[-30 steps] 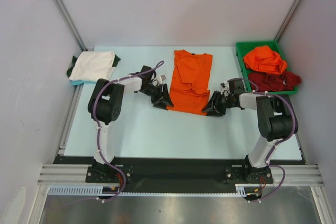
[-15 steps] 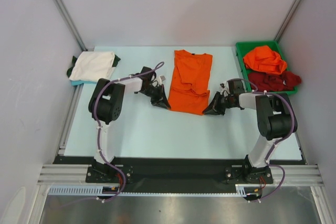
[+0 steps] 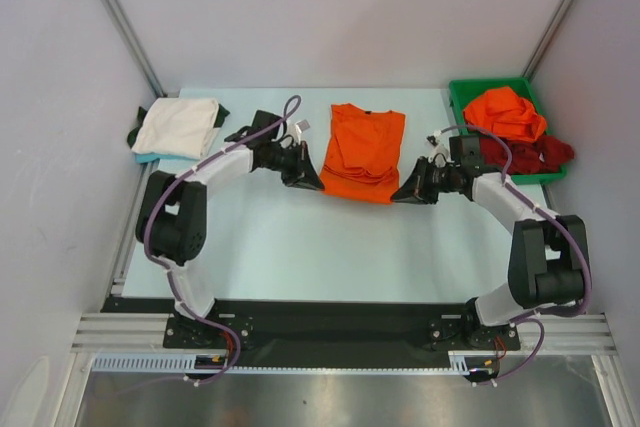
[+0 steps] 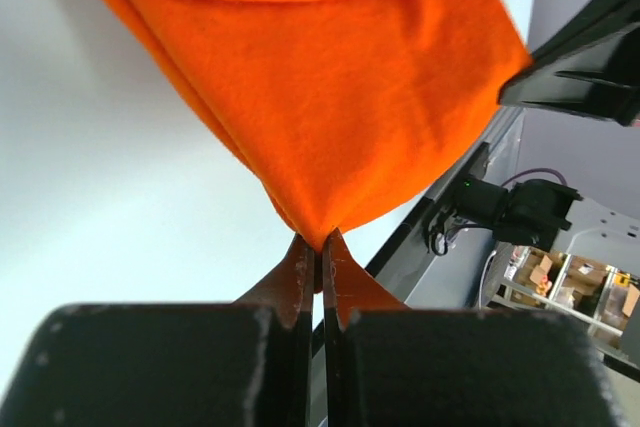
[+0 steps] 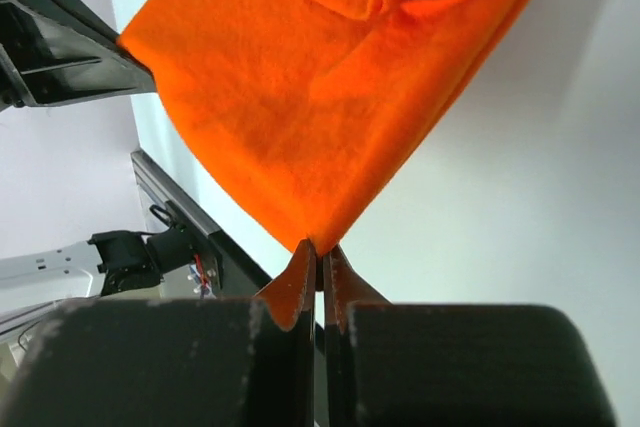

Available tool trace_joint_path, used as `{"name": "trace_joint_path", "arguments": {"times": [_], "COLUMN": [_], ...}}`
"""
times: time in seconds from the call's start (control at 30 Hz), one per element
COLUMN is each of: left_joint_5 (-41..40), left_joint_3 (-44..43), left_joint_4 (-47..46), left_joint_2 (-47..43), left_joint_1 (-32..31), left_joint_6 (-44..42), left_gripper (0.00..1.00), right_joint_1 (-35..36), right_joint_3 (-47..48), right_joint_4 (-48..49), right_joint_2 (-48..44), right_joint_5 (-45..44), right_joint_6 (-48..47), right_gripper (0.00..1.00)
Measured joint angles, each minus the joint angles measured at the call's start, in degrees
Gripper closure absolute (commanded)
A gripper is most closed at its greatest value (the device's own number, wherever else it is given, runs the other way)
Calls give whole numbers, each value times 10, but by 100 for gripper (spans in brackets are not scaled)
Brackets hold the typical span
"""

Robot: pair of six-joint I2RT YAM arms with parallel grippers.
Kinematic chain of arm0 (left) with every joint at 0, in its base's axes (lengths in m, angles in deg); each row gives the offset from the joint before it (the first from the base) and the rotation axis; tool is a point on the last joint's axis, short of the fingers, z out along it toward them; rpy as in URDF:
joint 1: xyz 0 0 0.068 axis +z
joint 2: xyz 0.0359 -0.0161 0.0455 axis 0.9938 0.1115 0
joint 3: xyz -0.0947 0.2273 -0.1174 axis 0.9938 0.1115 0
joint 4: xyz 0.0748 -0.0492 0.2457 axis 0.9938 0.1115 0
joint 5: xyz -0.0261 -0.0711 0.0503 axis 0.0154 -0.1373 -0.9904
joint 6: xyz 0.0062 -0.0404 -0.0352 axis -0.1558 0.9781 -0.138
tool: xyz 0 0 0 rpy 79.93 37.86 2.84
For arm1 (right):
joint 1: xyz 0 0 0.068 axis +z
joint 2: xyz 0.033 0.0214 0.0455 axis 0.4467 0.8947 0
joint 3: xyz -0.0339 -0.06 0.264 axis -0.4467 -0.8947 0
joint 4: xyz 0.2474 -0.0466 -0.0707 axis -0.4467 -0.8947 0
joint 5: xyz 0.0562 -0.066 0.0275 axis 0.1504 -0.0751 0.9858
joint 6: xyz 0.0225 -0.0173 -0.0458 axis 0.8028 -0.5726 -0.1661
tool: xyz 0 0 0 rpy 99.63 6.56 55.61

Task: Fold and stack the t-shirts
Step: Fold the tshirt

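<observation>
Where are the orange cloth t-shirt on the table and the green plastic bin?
Orange cloth t-shirt on the table (image 3: 365, 147): top external view, middle of the cloth.
Green plastic bin (image 3: 463, 97): top external view, its left wall.

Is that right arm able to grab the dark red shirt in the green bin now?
Probably not now: the right gripper is shut on a corner of the orange shirt on the table. The dark red shirt lies close beside that arm, nothing between.

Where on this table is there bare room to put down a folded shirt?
The near half of the table, in front of the spread orange t-shirt, is bare. Crowded: the far left corner with the white t-shirt, the far right with the green bin.
</observation>
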Motion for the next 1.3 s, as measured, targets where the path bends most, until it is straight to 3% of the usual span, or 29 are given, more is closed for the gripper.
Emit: {"name": "trace_joint_path", "arguments": {"times": [0.4,0.77,1.1,1.3], "left_joint_5": [3,-8,-9,-18], "left_joint_3": [38,43,71,-40], "left_joint_4": [-7,-9,-11,5], "left_joint_2": [-68,-149,-124,-29], "left_joint_1": [-6,-10,-10,-5], "left_joint_6": [15,18,18,11], "left_gripper": [99,100,99,100], "right_joint_1": [0,6,7,-8], "right_joint_3": [37,45,7,33], "right_joint_4": [-96,-124,-105,-69], "right_joint_2": [-54,-106,-111,-41], "right_joint_5": [10,14,12,9], "right_joint_6": [-40,-51,-44,-40], "right_gripper": [100,100,100,100]}}
